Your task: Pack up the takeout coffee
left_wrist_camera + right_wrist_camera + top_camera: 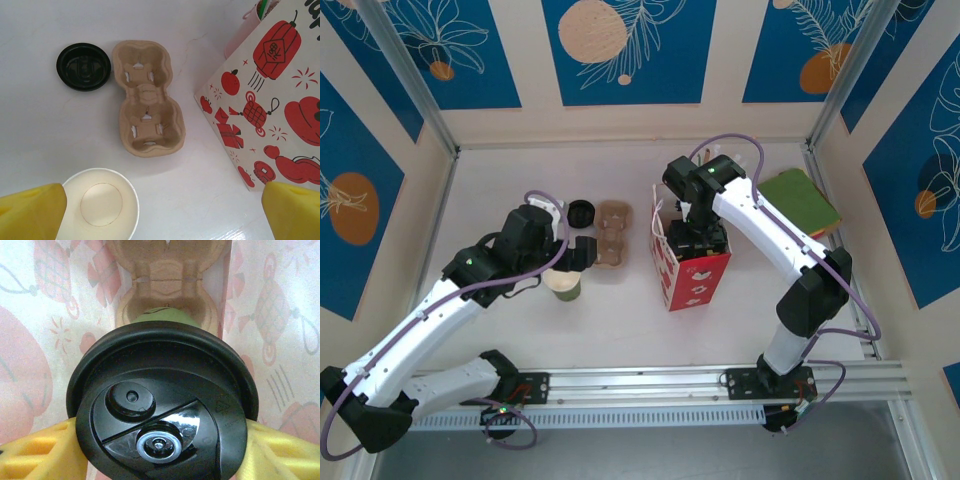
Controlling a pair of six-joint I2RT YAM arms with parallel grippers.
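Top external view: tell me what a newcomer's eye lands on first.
The red-and-white bag stands right of centre, and the right end effector reaches into its open top, gripping the takeout coffee. To its left, the open left end effector hovers above a lidless green cup, beside a cardboard carrier.

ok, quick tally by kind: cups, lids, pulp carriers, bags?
Cups: 2 (lidded cup, lidless cup)
Lids: 2 (fitted lid, loose lid)
Pulp carriers: 2 (table carrier, carrier inside bag)
Bags: 1 (red-and-white bag)
Total: 7
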